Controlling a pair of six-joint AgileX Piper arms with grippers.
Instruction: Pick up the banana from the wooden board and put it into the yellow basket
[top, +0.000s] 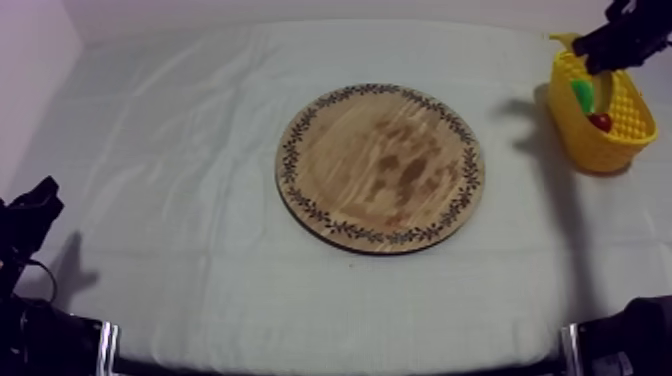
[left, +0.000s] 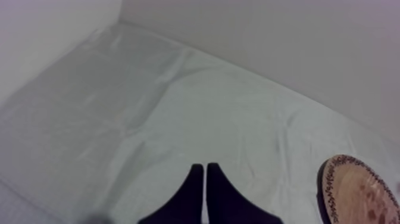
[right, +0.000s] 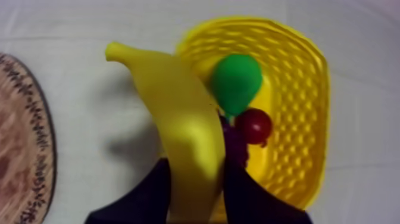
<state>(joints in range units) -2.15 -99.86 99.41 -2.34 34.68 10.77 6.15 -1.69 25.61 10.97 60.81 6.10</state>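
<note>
The right end effector has its two black fingers closed round the lower part of the banana, one finger on each side of it. The banana is held off the bench, curving away from the fingers, its stem end over the cloth just beside the yellow basket. Its body crosses the basket's rim on the side that faces the wooden board; it is not lying in the basket. Its shadow falls on the cloth between board and basket.

Inside the basket sit a green pear and a small red fruit, touching or nearly so, the pear close to the banana. In the top view the right end effector hangs over the far end of the basket, which stands at the right side of the bench.

The round board lies in the middle of the bench, well apart from the basket.

The left end effector has its fingers pressed together as a narrow wedge, gripping nothing, above plain cloth with the board's patterned rim off to one side. From above it sits low at the left edge.
</note>
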